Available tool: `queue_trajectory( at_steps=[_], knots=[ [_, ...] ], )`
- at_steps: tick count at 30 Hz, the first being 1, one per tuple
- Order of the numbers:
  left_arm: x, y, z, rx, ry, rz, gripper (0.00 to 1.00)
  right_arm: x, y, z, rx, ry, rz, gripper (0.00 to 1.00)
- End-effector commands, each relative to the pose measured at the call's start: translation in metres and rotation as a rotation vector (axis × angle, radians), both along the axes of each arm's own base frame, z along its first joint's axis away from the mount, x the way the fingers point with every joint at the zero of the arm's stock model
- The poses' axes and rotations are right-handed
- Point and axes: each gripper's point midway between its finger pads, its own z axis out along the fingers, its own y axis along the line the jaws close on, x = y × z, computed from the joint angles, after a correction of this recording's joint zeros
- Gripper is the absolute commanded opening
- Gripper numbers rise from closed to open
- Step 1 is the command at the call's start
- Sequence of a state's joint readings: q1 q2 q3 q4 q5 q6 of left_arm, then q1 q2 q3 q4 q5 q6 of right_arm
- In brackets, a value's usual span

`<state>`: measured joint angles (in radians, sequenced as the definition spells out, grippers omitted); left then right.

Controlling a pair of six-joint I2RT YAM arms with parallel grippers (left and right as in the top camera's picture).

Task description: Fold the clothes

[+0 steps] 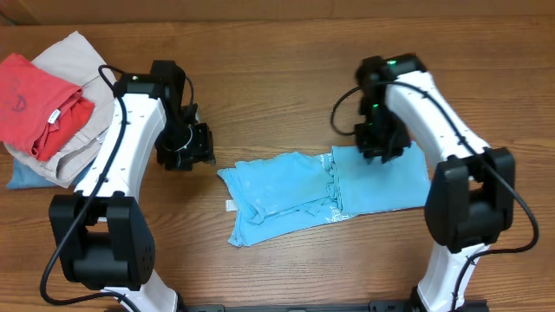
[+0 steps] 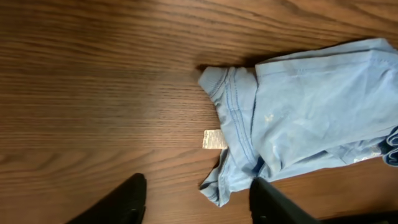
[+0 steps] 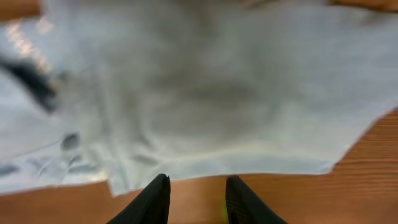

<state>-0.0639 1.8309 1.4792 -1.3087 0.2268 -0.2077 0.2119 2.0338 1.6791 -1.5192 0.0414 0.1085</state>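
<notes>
So the blue T-shirt (image 1: 295, 195) is laid out as a longish, rumpled band across the middle of the table (image 1: 277, 52). What looks to be needed next is an end-over-end fold. For that to come out tidy, every layer at the chosen edge should be caught at once, not just the top one. The left end is bunched and a white label (image 2: 214, 139) is poking out there, so a layer is easily missed. The cloth is best lifted low and carried flat across, with the edges lined up before anything is let go. Otherwise the loose bits underneath could get dragged out.

Where things sit: the left gripper (image 1: 186, 146) is held just off the left end of the shirt, over bare wood, not touching it. Its fingers (image 2: 130, 199) are spread with nothing between them, and the bunched end is seen a little ahead of them. The right gripper (image 1: 381, 143) is hung over the right part of the shirt. Its fingers (image 3: 155, 196) are parted too, with nothing pinched. The shirt's straight edge is just in front of the tips and wood shows in the gap. The red T-shirt (image 1: 35, 100) and beige trousers (image 1: 82, 61) are piled well off at the corner.
</notes>
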Motion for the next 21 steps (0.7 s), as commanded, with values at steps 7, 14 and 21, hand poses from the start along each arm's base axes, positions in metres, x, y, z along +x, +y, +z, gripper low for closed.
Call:
queue_trajectory(
  at_steps=[7, 14, 21],
  knots=[
    [-0.024, -0.043, -0.044, -0.262, 0.034, -0.014, 0.59, 0.013, -0.041, 0.016, -0.021, -0.073, -0.129, 0.34],
    [-0.048, -0.066, -0.071, -0.297, 0.052, -0.091, 0.60, 0.014, -0.041, 0.015, -0.017, -0.076, -0.133, 0.35],
    [-0.071, -0.083, -0.096, -0.285, 0.073, -0.118, 0.61, 0.014, -0.041, 0.015, -0.018, -0.075, -0.133, 0.35]
  ],
)
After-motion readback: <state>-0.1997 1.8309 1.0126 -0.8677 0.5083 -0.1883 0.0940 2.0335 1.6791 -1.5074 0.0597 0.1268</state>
